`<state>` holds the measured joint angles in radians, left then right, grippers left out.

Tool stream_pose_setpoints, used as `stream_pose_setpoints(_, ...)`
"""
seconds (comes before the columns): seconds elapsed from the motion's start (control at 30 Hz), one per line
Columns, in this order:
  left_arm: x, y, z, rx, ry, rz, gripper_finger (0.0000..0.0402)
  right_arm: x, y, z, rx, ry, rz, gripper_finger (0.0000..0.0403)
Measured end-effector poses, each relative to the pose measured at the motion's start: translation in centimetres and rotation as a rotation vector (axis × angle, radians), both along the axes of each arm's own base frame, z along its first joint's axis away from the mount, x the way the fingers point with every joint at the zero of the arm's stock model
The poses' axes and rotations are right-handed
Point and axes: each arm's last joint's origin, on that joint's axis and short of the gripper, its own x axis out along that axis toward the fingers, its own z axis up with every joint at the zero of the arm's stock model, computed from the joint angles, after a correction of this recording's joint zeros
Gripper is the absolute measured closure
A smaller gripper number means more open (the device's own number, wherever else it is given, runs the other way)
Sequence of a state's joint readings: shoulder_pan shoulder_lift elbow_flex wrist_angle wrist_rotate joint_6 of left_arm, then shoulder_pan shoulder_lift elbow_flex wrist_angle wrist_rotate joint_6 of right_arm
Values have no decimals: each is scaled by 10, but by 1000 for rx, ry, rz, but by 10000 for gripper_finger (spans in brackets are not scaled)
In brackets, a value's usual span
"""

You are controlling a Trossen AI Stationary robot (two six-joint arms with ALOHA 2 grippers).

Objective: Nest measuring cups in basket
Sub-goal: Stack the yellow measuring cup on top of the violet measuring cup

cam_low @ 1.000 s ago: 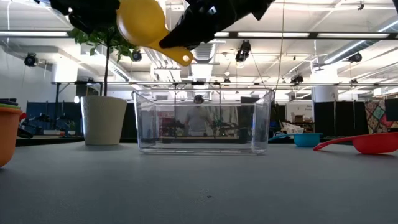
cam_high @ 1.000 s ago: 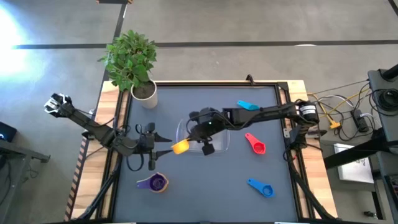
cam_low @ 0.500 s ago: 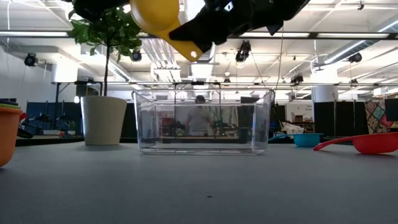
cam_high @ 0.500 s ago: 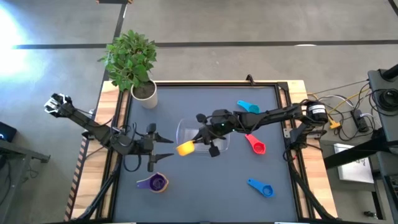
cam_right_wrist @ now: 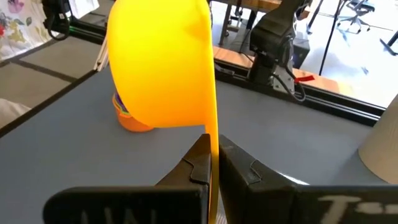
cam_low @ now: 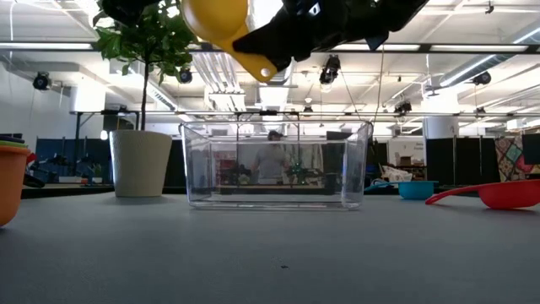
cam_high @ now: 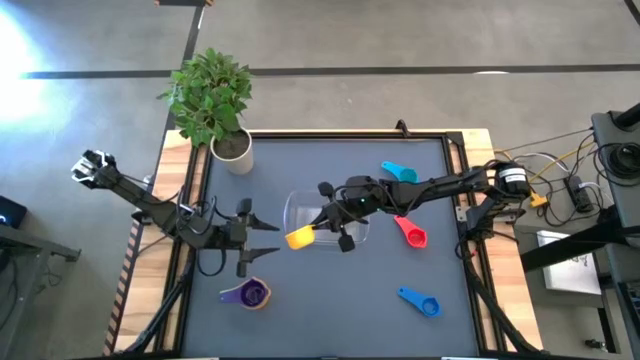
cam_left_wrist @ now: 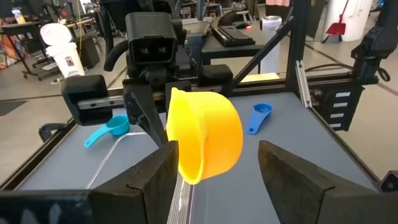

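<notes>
— Where is the yellow cup [cam_high: 297,237] now?

— My right tool [cam_high: 322,226] pinches its handle, fingers pressed onto it from both sides. I hold it in the air above the basket [cam_high: 296,205], over the basket's edge nearest my left tool [cam_high: 268,239]. From table height the yellow cup [cam_low: 221,21] hangs well above the basket [cam_low: 276,164], clear of its rim, bowl tipped on its side.

— And your left tool?

— Its fingers are spread and carry nothing. It waits just beside the basket, facing the yellow cup [cam_left_wrist: 205,142].

— The other cups?

— The light blue cup [cam_high: 397,170] lies on the table [cam_high: 330,320] beyond the basket, the red cup [cam_high: 411,232] beside it, the dark blue cup [cam_high: 420,302] farther off. The purple cup [cam_high: 247,293] sits apart from the basket, nested in an orange one.
</notes>
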<state>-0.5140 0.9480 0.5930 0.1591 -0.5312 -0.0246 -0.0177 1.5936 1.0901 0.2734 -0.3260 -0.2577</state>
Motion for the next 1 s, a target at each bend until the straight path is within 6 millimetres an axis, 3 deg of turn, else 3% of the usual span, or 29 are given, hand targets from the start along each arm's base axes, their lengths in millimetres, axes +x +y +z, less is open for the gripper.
stream_pose_setpoints(1.0, 3, -3, 4, 110, -48, -46, 198, 1, 3, 6, 116, 10, 93, 395)
